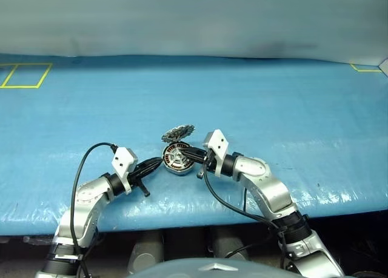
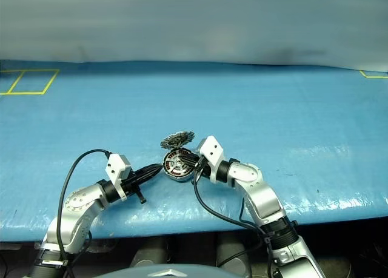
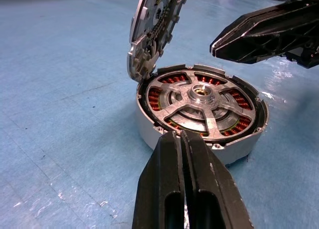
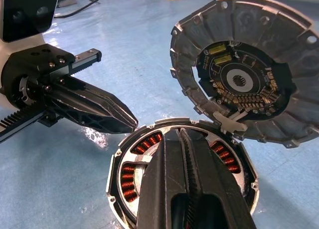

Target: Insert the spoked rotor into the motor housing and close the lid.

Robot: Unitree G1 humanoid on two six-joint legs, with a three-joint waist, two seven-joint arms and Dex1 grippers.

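Note:
The motor housing (image 3: 149, 134) is a squat grey puck on the blue table, with copper windings showing inside. The spoked rotor (image 3: 202, 93) lies seated in it, spokes and shiny hub facing up. The lid (image 4: 249, 74), a ridged grey disc, stands tilted upright at the housing's far rim, its inner face turned towards the housing. My left gripper (image 3: 178, 134) is shut and empty, its tips at the housing's near left rim. Coming in from the right, my right gripper (image 4: 178, 131) is shut with nothing in it, its tips just over the rotor. In the head views, housing (image 1: 177, 158) and lid (image 1: 177, 133) sit between both grippers.
The blue table surface (image 1: 273, 108) stretches wide around the housing. Yellow tape marks a square at the far left (image 1: 24, 76) and a corner at the far right (image 1: 364, 67). The table's front edge (image 1: 200, 220) runs just under my arms.

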